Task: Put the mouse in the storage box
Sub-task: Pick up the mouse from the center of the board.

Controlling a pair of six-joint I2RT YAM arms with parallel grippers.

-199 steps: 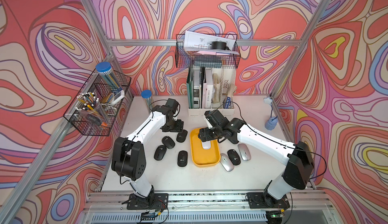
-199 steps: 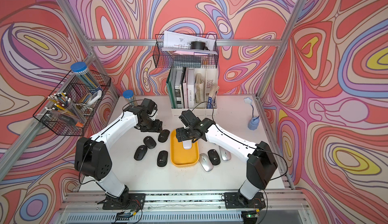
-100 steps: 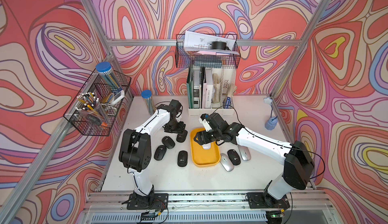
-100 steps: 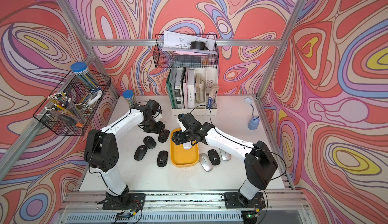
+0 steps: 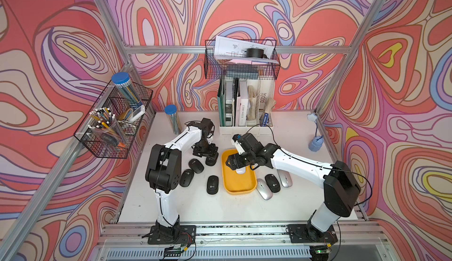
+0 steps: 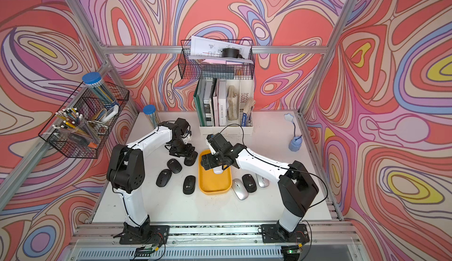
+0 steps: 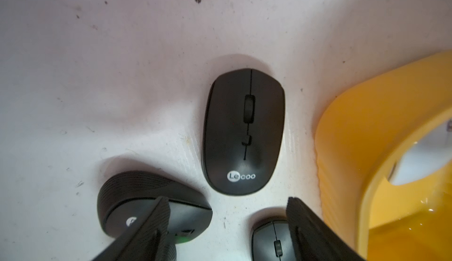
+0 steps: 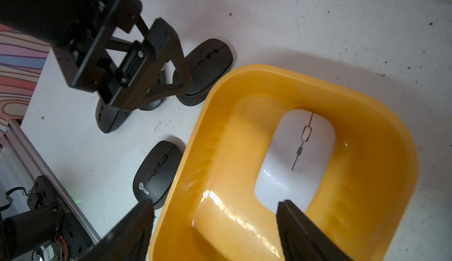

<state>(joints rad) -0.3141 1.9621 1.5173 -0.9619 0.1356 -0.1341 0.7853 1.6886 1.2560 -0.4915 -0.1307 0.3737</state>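
There are eight mice in both top views: five black mice (image 5: 212, 184), two silver mice (image 5: 264, 189) and one white mouse (image 5: 241, 171). One yellow box (image 5: 238, 191) sits mid-desk (image 5: 220, 209).

Taking 12 o'clock as the back wall, four black mice lie on the desk at the box's 8 to 10 o'clock. The fifth lies at its 3 o'clock, between the two silver ones. The white mouse lies flat on the box's floor, toward the 12 o'clock end.

There are two tools. The right tool (image 8: 212, 210) hangs over the box with its jaws spread wide and grips nothing. In the right wrist view one finger (image 8: 300, 228) overlaps the white mouse's rear, and I cannot tell whether it touches. The other finger shows beyond the rim.

The left tool (image 7: 227, 210) stands low over the black mice at the box's 10 o'clock. Its jaws are apart with a black mouse partly between them, and it holds nothing. One finger (image 7: 146, 223) crosses a black mouse; I cannot tell whether they touch.
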